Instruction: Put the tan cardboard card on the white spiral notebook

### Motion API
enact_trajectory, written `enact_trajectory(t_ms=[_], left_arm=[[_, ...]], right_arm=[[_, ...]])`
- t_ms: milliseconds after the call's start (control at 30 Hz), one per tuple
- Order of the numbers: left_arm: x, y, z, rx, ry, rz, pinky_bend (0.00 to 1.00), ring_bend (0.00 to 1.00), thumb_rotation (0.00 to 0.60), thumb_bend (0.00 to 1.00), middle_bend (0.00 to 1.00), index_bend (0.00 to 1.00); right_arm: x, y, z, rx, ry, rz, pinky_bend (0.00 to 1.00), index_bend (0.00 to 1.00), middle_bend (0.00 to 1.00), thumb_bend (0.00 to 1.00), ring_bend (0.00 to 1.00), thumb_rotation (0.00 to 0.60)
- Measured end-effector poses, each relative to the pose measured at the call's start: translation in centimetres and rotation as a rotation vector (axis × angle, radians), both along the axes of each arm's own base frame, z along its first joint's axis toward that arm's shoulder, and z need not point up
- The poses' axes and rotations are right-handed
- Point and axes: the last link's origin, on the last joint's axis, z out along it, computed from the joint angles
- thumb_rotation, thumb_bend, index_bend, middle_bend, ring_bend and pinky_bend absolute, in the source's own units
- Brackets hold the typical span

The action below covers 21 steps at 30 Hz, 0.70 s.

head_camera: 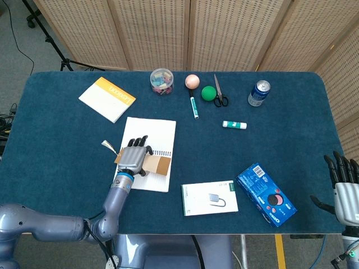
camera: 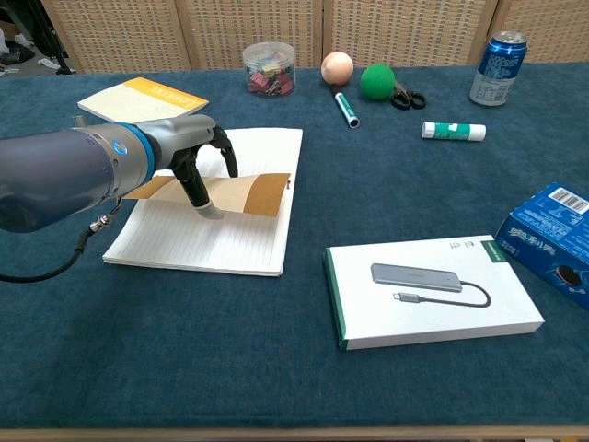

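Note:
The white spiral notebook (head_camera: 151, 134) (camera: 241, 241) lies open left of the table's middle. My left hand (head_camera: 134, 155) (camera: 190, 157) holds the tan cardboard card (head_camera: 157, 164) (camera: 247, 194) just above the notebook's lower page, the card lying roughly flat with its darker end toward the right. A small paper tag (head_camera: 107, 145) trails off the card's left end. My right hand (head_camera: 343, 188) stays at the table's near right edge, fingers spread, holding nothing.
A yellow-and-white booklet (head_camera: 107, 98) lies at the back left. Along the back stand a clip jar (head_camera: 161, 80), a peach ball (head_camera: 192, 81), a marker (head_camera: 194, 106), a green ball (head_camera: 208, 93), scissors (head_camera: 219, 92) and a can (head_camera: 258, 93). A glue stick (head_camera: 234, 124), white box (head_camera: 209, 198) and blue box (head_camera: 266, 194) lie further right.

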Motion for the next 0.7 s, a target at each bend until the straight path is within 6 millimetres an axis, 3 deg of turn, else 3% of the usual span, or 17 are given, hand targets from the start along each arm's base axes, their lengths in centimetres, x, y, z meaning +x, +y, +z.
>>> enact_trajectory(t_ms=[333,700], left_arm=[[0.5,-0.7,-1.2,0.059,0.011,0.110,0.00,0.00,0.600,0.24,0.00,0.68],[0.8,-0.4,-1.7,0.064,0.024,0.054,0.00,0.00,0.600,0.24,0.00,0.68]], right_arm=[[0.1,0.1,0.2,0.002,-0.013,0.006,0.00,0.00,0.00,0.00,0.00,0.600],[0.1,0.2,0.5,-0.003,-0.022,0.007,0.00,0.00,0.00,0.00,0.00,0.600]])
